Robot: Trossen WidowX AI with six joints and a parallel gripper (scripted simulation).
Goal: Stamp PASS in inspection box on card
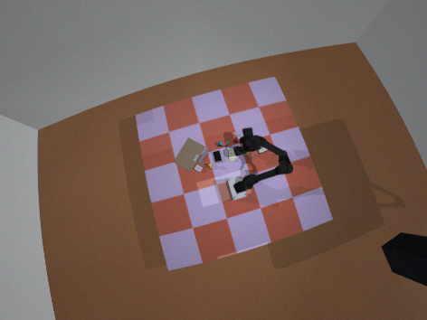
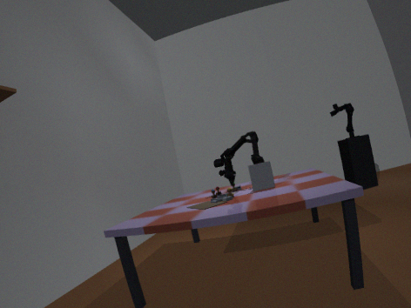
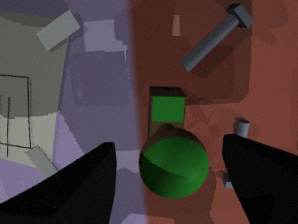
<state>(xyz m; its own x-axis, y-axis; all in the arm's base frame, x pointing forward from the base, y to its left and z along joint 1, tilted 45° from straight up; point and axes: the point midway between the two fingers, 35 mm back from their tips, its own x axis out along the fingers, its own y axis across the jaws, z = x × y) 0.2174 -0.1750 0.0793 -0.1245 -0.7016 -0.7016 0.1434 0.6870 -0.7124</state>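
Note:
A stamp with a round green knob (image 3: pixel 175 170) and a green-topped block (image 3: pixel 168 109) stands upright between my fingers in the wrist view. My gripper (image 3: pixel 169 148) (image 2: pixel 233 185) is open, pointing down low over the table, with a visible gap on each side of the knob. No lettering on the stamp can be read. The card (image 3: pixel 46 97) (image 1: pixel 232 158) lies to the left in the wrist view, its outlined box partly in view and no print visible in the part shown. The dark ink pad (image 1: pixel 217 156) lies beside the card in the top view.
A grey bolt (image 3: pixel 210 44) lies beyond the stamp, and a small metal cylinder (image 3: pixel 243 128) near the right finger. Blue (image 1: pixel 220 144), red (image 1: pixel 236 140) and yellow (image 1: pixel 210 165) knobs stand around pad and card. A tan board (image 1: pixel 189 151) lies past the pad.

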